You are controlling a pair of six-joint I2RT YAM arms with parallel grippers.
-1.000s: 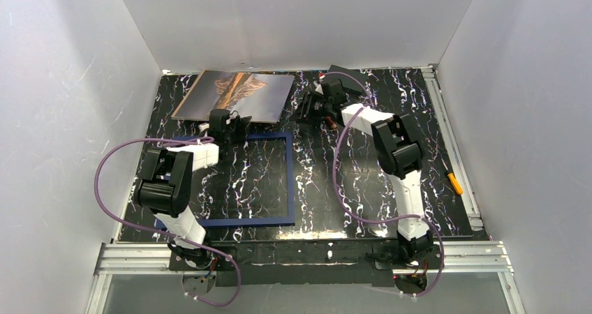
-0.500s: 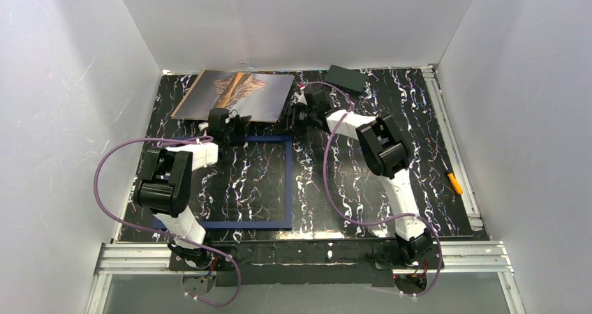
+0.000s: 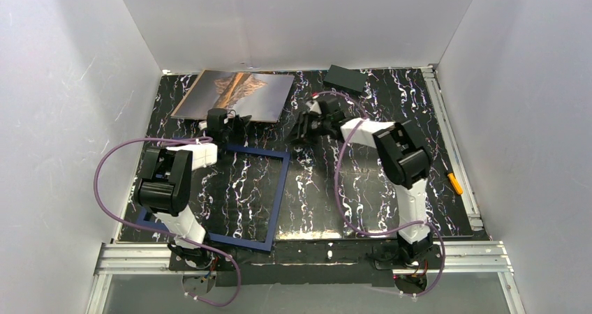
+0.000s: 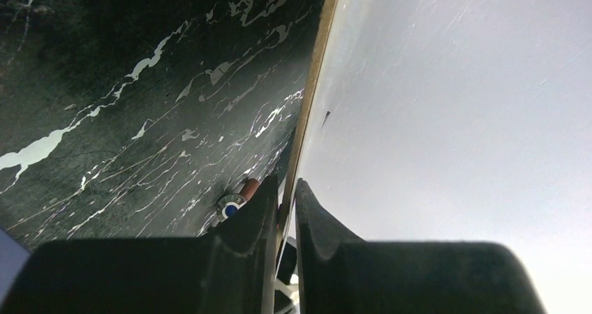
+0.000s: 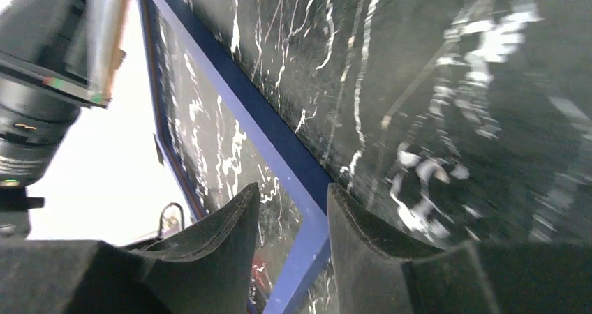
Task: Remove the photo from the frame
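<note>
The photo (image 3: pixel 237 91), a brown mountain on grey-blue sky, leans tilted at the back left with its near edge lifted. My left gripper (image 3: pixel 225 122) is shut on that edge. In the left wrist view the thin brown board edge (image 4: pixel 314 77) runs down between the left gripper's (image 4: pixel 286 195) closed fingers. The navy frame (image 3: pixel 280 188) lies skewed on the table, apart from the photo and see-through in the middle. My right gripper (image 3: pixel 301 129) hovers open just past the frame's far right corner. In the right wrist view the blue border (image 5: pixel 279 125) shows beyond the right gripper's (image 5: pixel 293 202) parted fingers.
A small black block (image 3: pixel 347 78) lies at the back of the marbled black table (image 3: pixel 363 181). An orange object (image 3: pixel 454 183) rests near the right edge. White walls close in three sides. A metal rail (image 3: pixel 314 255) runs along the near edge.
The frame has slid toward the near left and turned askew, away from the photo. My right gripper swung left, then back right. The left gripper and photo stayed put.
</note>
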